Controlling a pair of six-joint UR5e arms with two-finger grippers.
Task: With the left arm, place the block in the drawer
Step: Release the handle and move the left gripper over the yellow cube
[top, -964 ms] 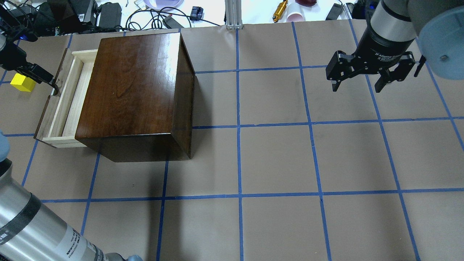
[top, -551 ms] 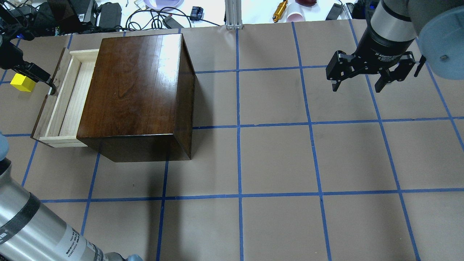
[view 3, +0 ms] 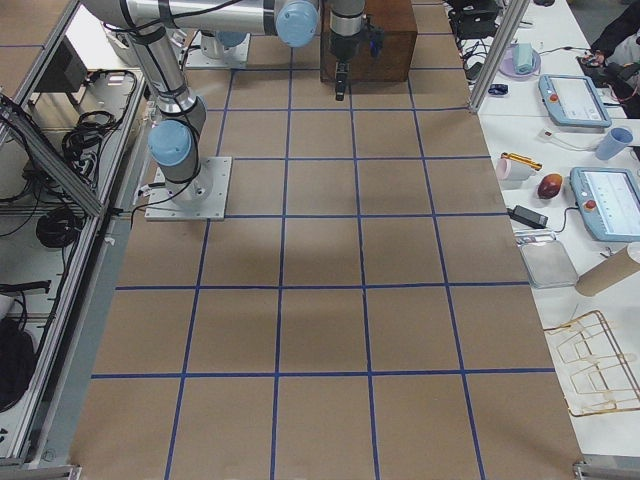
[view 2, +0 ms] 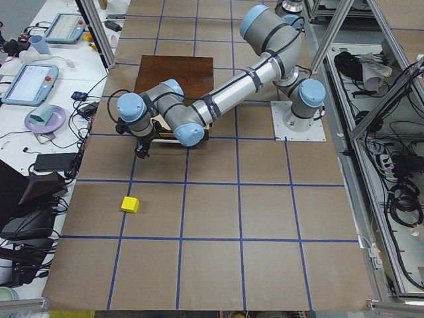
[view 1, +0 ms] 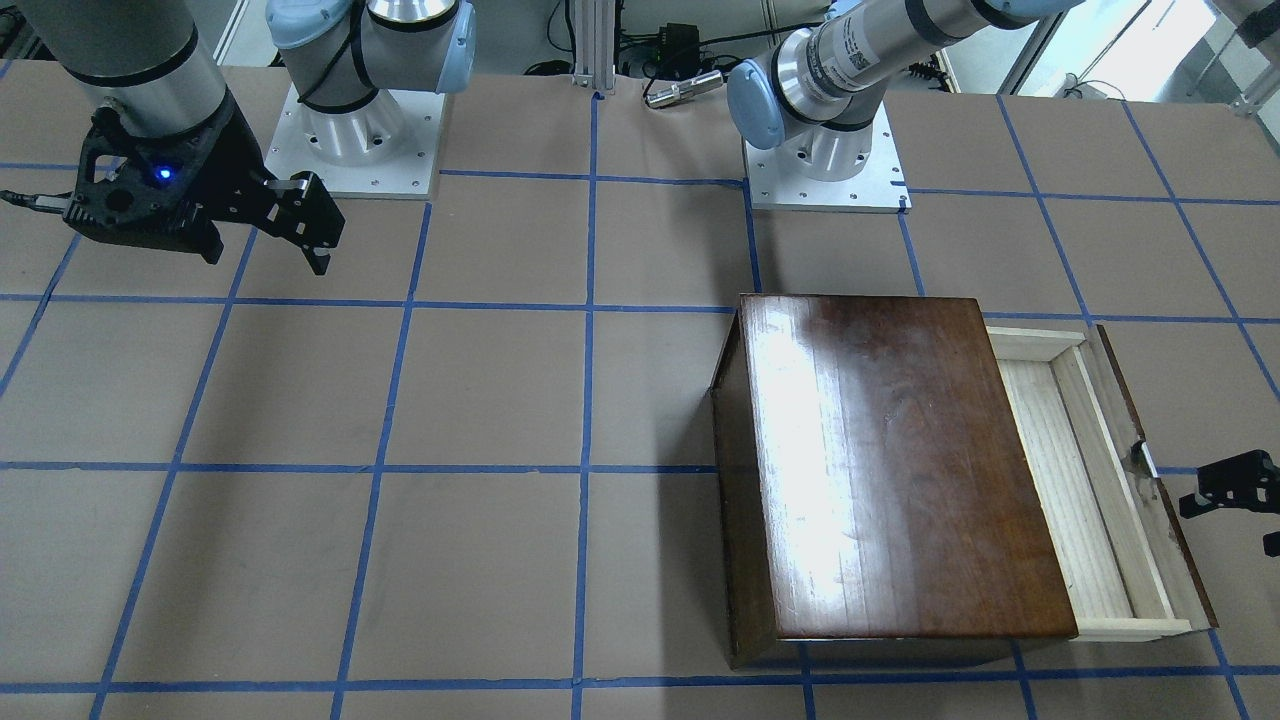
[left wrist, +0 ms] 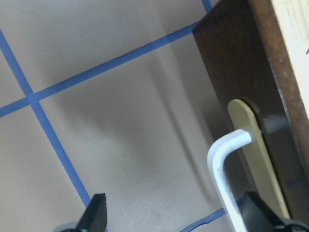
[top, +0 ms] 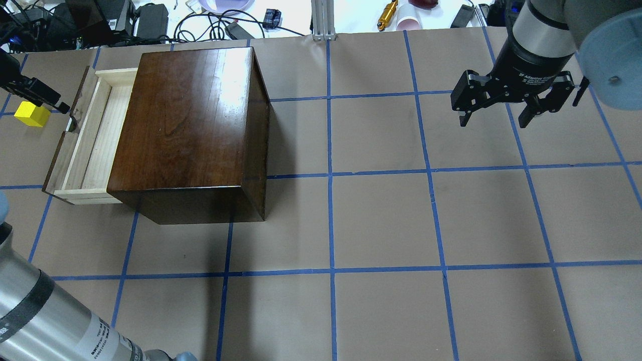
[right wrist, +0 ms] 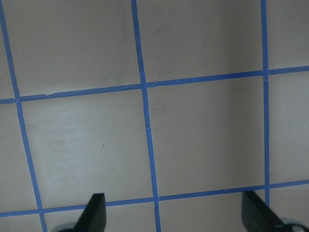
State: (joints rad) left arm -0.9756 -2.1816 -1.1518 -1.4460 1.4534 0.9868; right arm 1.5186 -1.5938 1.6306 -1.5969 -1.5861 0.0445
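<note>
The yellow block lies on the table left of the drawer; it also shows in the exterior left view. The drawer is pulled out of the dark brown cabinet and holds nothing; it also shows in the front-facing view. My left gripper is open, between the block and the drawer front. In the left wrist view the drawer's white handle lies between its jaws, near the right fingertip. My right gripper is open and empty above the table's far right.
The cabinet takes up the table's far left part. Cables, chargers and small items lie beyond the far edge. The brown table top with its blue tape grid spreads over the middle and right.
The drawer came out a little further and the cabinet shifted slightly. My left gripper has then moved slightly up and to the left, still close to the handle. The right arm has not moved.
</note>
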